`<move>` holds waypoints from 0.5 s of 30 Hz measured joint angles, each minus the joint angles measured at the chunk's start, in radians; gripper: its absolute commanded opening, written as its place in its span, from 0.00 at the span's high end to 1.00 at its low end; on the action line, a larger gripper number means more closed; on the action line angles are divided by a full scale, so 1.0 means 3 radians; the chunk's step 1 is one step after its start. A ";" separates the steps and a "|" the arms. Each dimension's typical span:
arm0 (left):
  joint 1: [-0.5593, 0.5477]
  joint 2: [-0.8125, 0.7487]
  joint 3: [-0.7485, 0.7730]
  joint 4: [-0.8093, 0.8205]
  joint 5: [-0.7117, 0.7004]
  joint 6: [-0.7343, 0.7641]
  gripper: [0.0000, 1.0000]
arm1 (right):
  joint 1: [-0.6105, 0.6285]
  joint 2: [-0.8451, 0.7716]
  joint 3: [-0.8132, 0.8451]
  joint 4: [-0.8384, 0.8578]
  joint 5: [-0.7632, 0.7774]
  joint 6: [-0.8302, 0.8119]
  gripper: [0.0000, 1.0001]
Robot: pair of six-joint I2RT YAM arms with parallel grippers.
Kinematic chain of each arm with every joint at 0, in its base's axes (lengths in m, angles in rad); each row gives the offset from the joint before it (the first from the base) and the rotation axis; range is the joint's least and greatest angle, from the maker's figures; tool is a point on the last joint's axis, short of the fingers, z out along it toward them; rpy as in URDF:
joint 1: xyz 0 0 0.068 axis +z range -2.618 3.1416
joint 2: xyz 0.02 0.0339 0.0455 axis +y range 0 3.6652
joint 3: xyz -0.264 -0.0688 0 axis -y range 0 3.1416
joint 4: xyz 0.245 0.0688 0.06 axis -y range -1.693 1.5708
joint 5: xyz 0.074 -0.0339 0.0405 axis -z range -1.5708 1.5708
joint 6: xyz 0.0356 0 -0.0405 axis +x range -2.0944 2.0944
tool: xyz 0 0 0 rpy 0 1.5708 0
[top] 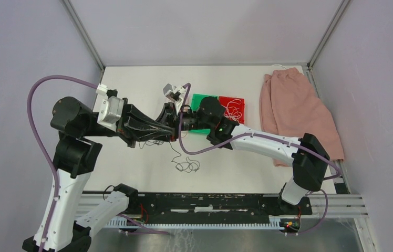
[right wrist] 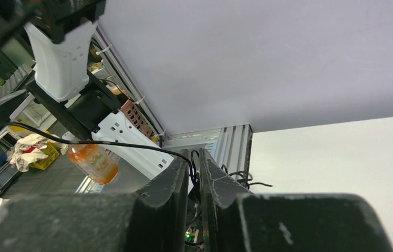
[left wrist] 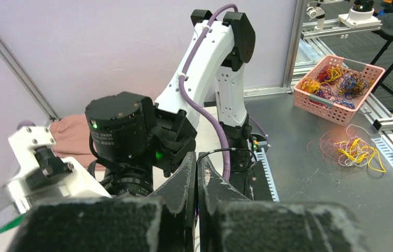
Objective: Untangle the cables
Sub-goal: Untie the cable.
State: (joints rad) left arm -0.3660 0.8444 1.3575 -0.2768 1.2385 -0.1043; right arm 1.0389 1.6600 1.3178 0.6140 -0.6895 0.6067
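The cables (top: 186, 167) are down to two small dark tangles on the white table (top: 131, 89), one near the front and one just below where the two arms meet. One strand rises from the front one towards the grippers. Up there a black wire (right wrist: 105, 143) is pinched at both ends. The left gripper (left wrist: 196, 157) has its jaws all but closed, with the wire looping out of the tips. The right gripper (right wrist: 194, 156) is closed just as tightly on it, and the wire runs off to one side. By the look of it they face each other so they can draw this one strand clear of the rest. Behind them, white wires lie curled on a red tray (top: 239, 100) beside a green tray (top: 199, 100). That's probably where freed strands get sorted. A pink cloth (top: 294, 110) lies off to the right, well apart.
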 measured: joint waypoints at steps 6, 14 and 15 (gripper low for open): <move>0.0000 0.0050 0.0127 0.0036 0.0008 -0.0045 0.97 | -0.0031 0.0038 -0.0163 0.0080 0.0083 0.0036 0.84; 0.0000 0.0160 0.0235 0.0062 0.0009 -0.0113 0.97 | -0.0170 0.0224 -0.0320 0.0373 0.0122 0.0291 0.85; 0.0000 0.0174 0.0240 0.0065 0.0009 -0.0116 0.97 | -0.0179 0.0244 -0.0331 0.0373 0.0134 0.0301 0.85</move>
State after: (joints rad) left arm -0.3660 0.8967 1.4296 -0.2573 1.2411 -0.1390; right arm 0.9852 1.7332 1.2186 0.7258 -0.6495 0.6971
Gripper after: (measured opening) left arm 0.046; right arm 0.160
